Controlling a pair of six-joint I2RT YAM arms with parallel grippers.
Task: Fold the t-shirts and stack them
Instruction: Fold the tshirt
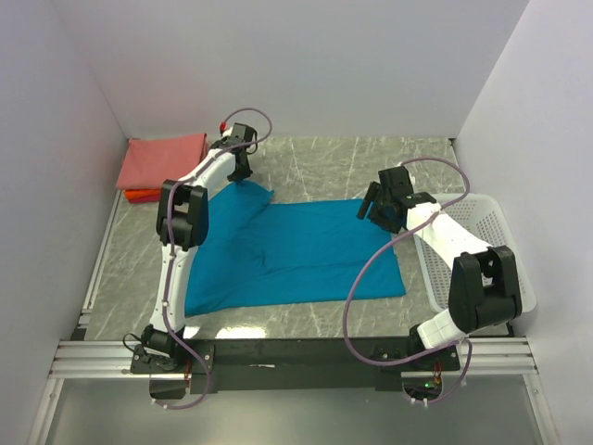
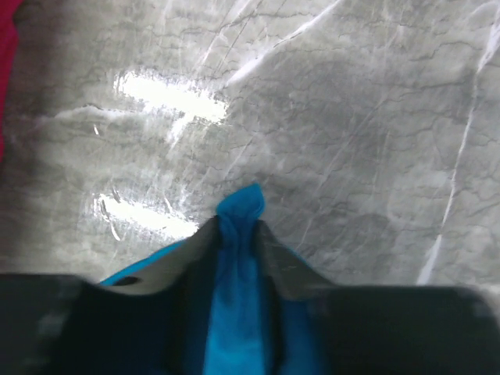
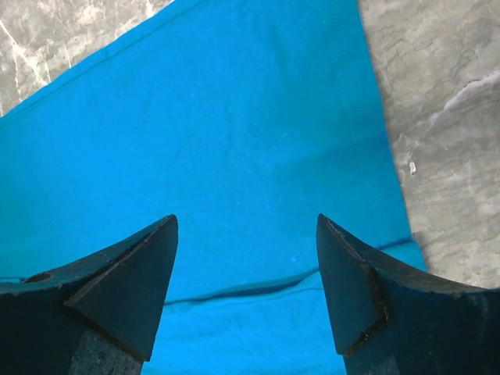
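Observation:
The teal-blue t-shirt (image 1: 296, 250) lies mostly flat in the middle of the table. My left gripper (image 1: 243, 172) is at its far left corner and is shut on a pinch of the teal cloth (image 2: 238, 234), which bunches between the fingers. My right gripper (image 1: 373, 208) hovers open over the shirt's far right corner; in the right wrist view the shirt (image 3: 219, 133) fills the space under the open gripper (image 3: 246, 223), with a fold line across it. A folded salmon-pink shirt (image 1: 165, 159) lies on an orange-red one (image 1: 141, 195) at the far left.
A white mesh basket (image 1: 482, 250) stands at the right edge of the table, beside the right arm. Grey marble tabletop (image 2: 351, 133) shows beyond the shirt. White walls close in on three sides.

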